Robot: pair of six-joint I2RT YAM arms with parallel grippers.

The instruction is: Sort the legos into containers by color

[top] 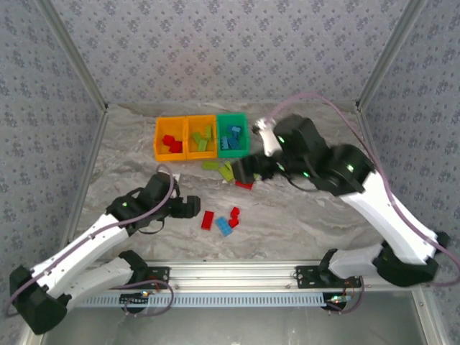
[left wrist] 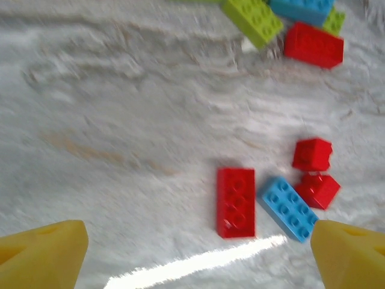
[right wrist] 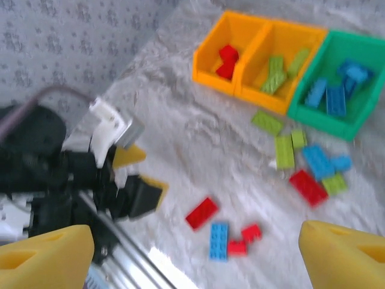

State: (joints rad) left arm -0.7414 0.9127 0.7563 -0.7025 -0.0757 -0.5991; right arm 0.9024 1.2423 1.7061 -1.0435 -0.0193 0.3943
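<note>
Open left gripper [left wrist: 195, 241] frames a red brick [left wrist: 236, 202] just ahead, up close. Right gripper [right wrist: 195, 238], spread empty, looks past to sorted bins [right wrist: 258, 99].

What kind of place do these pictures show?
Probably a lab robot test cell: patterned walls close in a marble-look table, and a left arm and a right arm are bolted to a metal rail.

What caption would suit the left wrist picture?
Open left fingers above a long red lego and a blue lego.
</note>
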